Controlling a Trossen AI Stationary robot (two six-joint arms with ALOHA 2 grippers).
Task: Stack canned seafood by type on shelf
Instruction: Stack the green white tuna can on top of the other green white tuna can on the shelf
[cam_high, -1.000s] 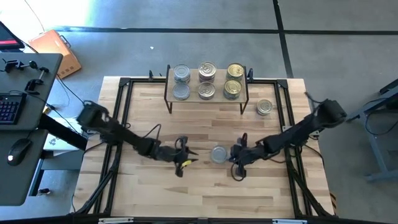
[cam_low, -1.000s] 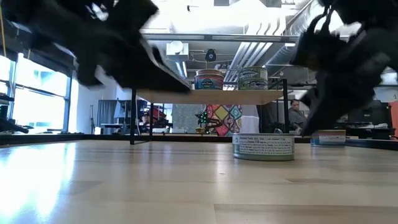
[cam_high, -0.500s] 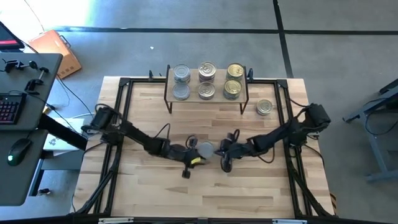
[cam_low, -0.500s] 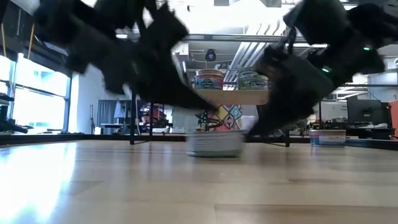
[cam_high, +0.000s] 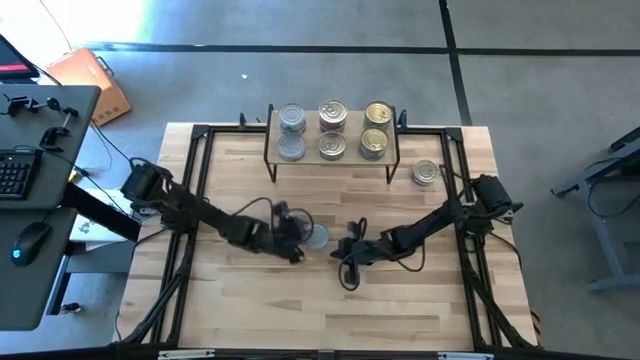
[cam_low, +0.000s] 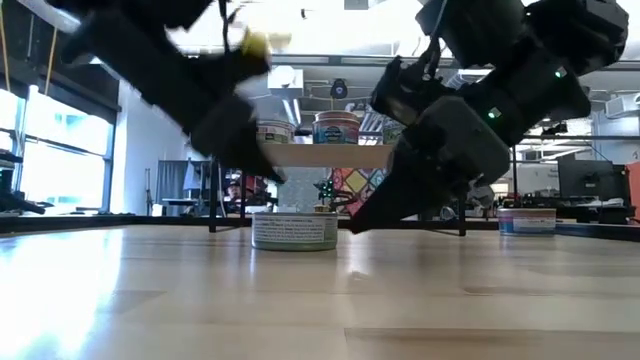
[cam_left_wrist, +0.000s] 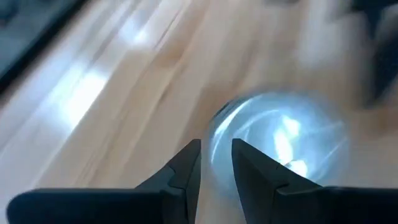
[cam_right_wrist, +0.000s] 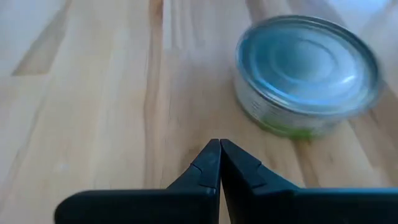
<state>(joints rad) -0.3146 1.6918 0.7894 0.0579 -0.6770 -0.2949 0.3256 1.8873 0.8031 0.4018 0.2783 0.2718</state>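
The left arm reaches in from 9 o'clock, bent low over the tabletop (cam_high: 250, 290), and its gripper (cam_high: 291, 238) sits at the middle, just on the 9 o'clock side of a loose silver-topped tin (cam_high: 315, 236). In the left wrist view the jaws stand a little apart with a narrow gap, the tin (cam_left_wrist: 277, 140) lying just past their tips and nothing held between them. The right arm comes from 3 o'clock, stretched long and low, with its gripper (cam_high: 348, 250) just at the tin's 4 o'clock. Its jaws are pressed together on nothing, the tin (cam_right_wrist: 308, 71) a little way beyond the tips.

In the low view both arms are dark masses that cover most of the shelf (cam_low: 330, 155); the tin (cam_low: 294, 230) stands flat on the wood between them. The left wrist view is smeared, so the tin's lid cannot be read there.

The shelf (cam_high: 331, 158) stands at the 12 o'clock edge with six tins in three columns: silver, pull-ring, gold. Another tin (cam_high: 425, 173) sits on the tabletop at the shelf's 3 o'clock side. A desk with a keyboard (cam_high: 12, 172) lies off at 9 o'clock; beyond the tabletop the low view shows an open room with ceiling pipes.
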